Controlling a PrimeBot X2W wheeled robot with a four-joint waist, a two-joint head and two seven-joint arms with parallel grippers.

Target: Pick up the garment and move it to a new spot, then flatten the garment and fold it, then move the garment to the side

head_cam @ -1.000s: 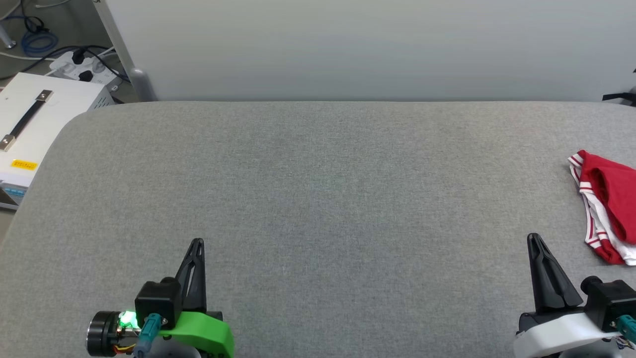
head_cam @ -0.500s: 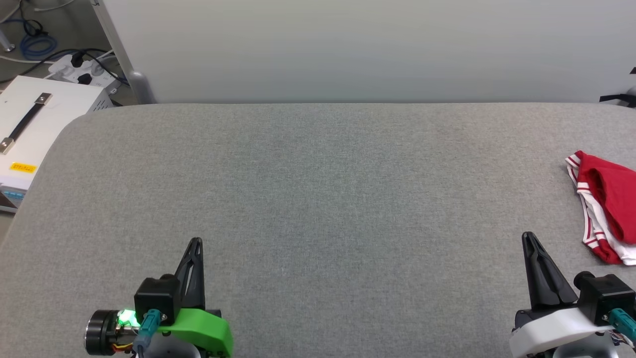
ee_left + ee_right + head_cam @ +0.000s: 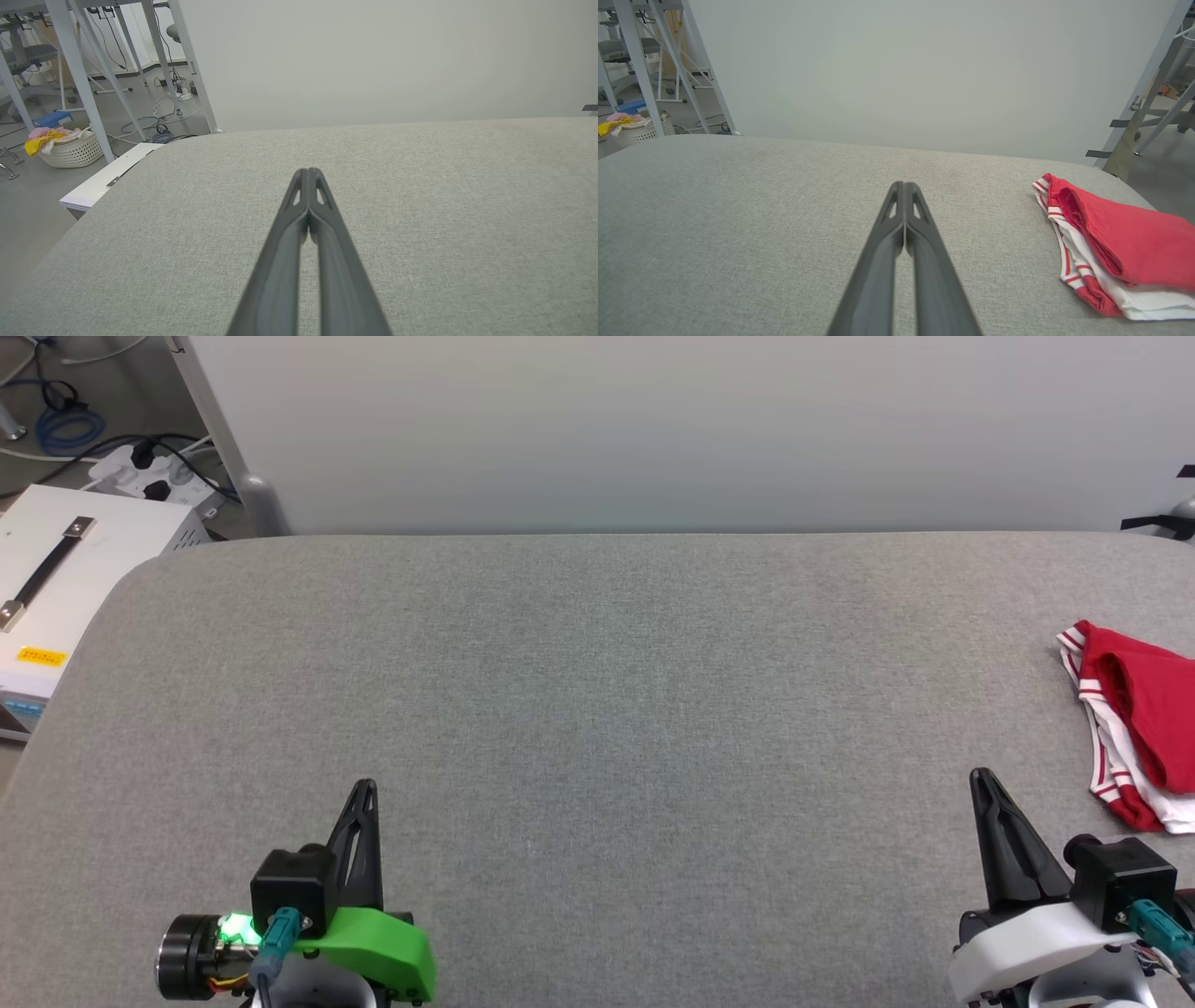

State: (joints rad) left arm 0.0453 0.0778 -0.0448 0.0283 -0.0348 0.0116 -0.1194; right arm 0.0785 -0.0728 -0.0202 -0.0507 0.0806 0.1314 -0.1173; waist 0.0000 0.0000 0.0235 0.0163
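Bright, even, diffuse light with barely any shadows (wrist views bend straight lines near their edges).

Red garment with white, red-striped trim on grey table; black tools.

Grey fabric-covered worktop with a folded garment at its right end.
The cover is a fine grey weave, lying flat, with rounded corners at the far left and far right. The garment lies directly on it as a compact bundle near the right edge: a red layer on top, white cloth beneath, and red-and-white striped trim along the side facing the middle.
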